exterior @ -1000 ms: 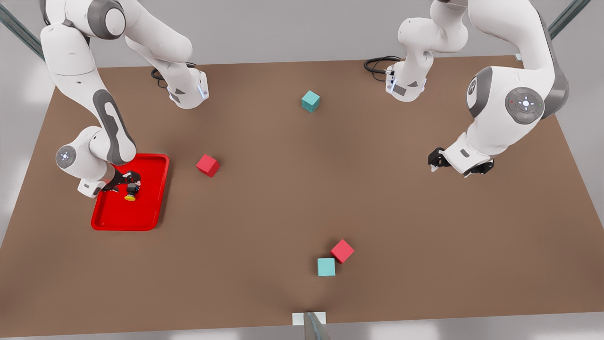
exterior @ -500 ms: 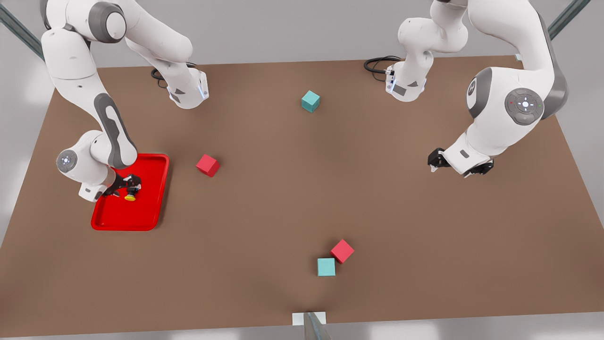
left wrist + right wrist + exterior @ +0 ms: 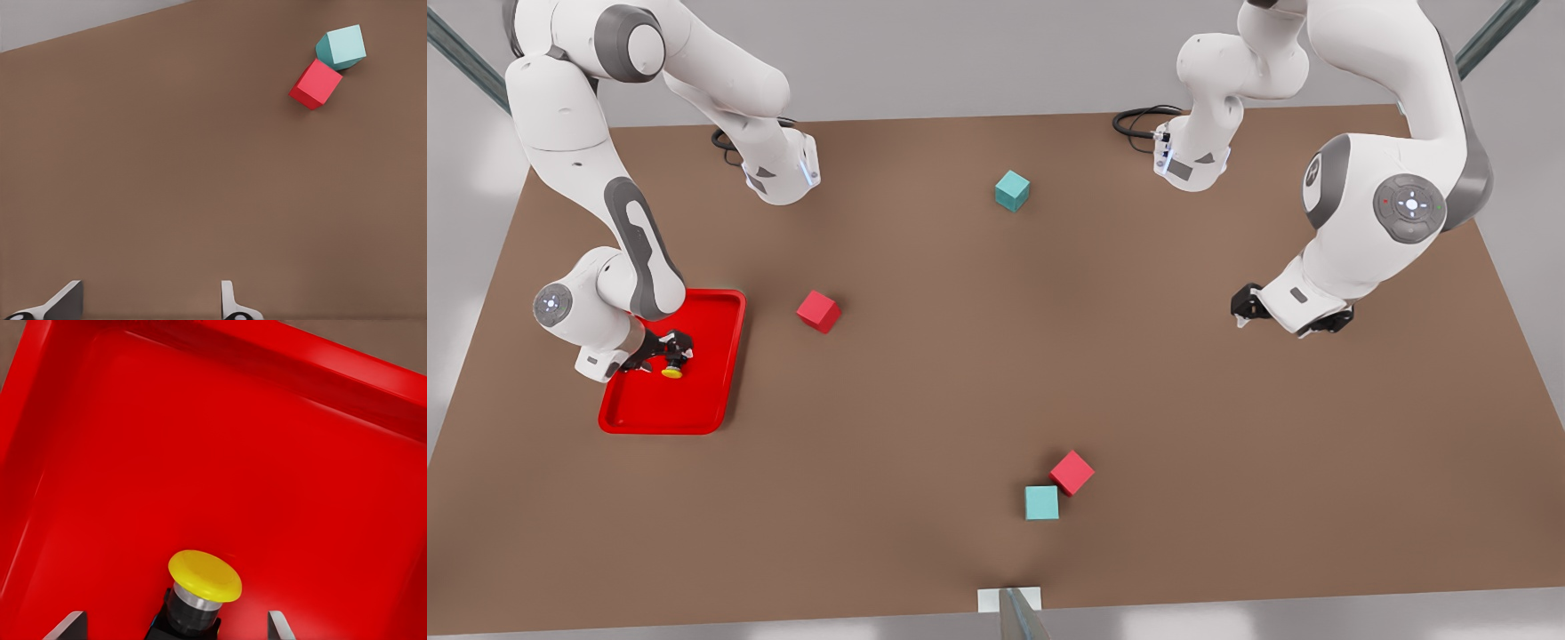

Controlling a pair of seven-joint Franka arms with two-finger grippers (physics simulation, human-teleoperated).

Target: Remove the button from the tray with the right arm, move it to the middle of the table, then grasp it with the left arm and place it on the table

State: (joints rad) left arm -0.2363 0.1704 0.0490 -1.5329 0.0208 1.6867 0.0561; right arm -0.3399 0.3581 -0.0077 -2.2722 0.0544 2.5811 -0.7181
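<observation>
**Button straddled, not yet gripped, in the red tray**

Since the small push-button with a round yellow cap on a short dark base (image 3: 200,593) sits inside the shallow bright red rectangular tray with rounded corners (image 3: 711,391), near the tray's middle, it is best judged as a light, rigid part that will neither bend nor crush. Its glossy domed cap is likely to be slippery and gives the fingers nothing flat to bear on; the short dark base and silvery collar beneath it look the better place to be held, low and square from both sides. Being so small, it could be tipped or skated across the smooth tray floor by an off-centre squeeze.

The right gripper (image 3: 175,628) is seen low over the tray, its fingers (image 3: 67,627) spread wide with the button between them and clear space on either side, so nothing is held.

The left gripper (image 3: 147,303), well away from the tray on the far side of the matte brown table (image 3: 925,373), waits with fingers apart and empty. A red cube (image 3: 315,84) touching a teal cube (image 3: 341,47) lies ahead of it.
</observation>
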